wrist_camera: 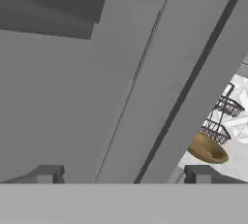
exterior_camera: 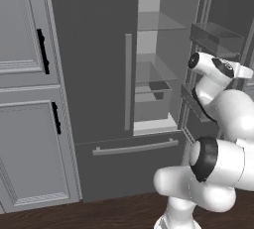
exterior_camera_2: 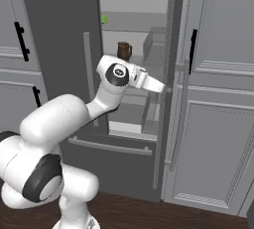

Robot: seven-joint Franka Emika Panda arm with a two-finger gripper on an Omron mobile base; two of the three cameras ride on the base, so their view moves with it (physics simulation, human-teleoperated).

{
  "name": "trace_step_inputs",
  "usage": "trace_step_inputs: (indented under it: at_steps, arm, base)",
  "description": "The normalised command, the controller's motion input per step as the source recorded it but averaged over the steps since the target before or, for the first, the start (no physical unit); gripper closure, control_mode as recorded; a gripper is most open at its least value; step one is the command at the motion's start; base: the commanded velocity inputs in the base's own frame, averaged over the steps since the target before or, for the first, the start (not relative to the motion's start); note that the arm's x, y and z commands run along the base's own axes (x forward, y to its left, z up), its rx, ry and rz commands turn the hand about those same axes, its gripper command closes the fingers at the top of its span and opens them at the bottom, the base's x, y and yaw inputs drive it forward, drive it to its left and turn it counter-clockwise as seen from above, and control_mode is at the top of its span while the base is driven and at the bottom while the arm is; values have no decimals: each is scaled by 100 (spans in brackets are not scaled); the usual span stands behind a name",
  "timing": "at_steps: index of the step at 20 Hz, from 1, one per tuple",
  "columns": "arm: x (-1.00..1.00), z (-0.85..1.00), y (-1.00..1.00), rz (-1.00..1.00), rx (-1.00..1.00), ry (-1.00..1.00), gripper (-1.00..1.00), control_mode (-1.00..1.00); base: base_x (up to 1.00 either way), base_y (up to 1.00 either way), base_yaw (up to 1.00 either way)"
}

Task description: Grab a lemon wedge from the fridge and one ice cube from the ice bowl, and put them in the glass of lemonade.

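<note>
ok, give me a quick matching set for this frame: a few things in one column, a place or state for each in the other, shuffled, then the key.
Things:
1. lemon wedge
2. brown mug
3. fridge right door
4. bottom drawer

Places or states:
A. swung open
B. closed, below the fridge doors
C. on the upper shelf, at its left end
D. on the shelf below the wedge's shelf

Pairs: 1-C, 2-D, 3-A, 4-B

A brown mug (exterior_camera_2: 124,51) sits in the fridge beside panelled grey cabinets (exterior_camera: 27,99), with a wooden bowl (wrist_camera: 207,149) and wire rack (wrist_camera: 221,119) outside.
</note>
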Motion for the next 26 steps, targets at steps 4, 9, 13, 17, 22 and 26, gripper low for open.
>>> trace_step_inputs:
  at_steps: [4, 9, 13, 17, 22, 26]
  arm:
    - [-49, 22, 65, 1, 2, -1, -100, -100]
    - [-22, 12, 90, 9, 16, 0, -100, -100]
    - [-6, 0, 93, 27, 36, 0, -100, -100]
    - [0, 0, 83, 50, 48, 4, -100, -100]
    - [0, 0, 74, 71, 34, 21, -100, -100]
    - [0, 0, 77, 79, 24, 23, -100, -100]
  base:
    - [0, 0, 0]
    - [0, 0, 0]
    - [0, 0, 0]
    - [0, 0, 0]
    - [0, 0, 0]
    - [0, 0, 0]
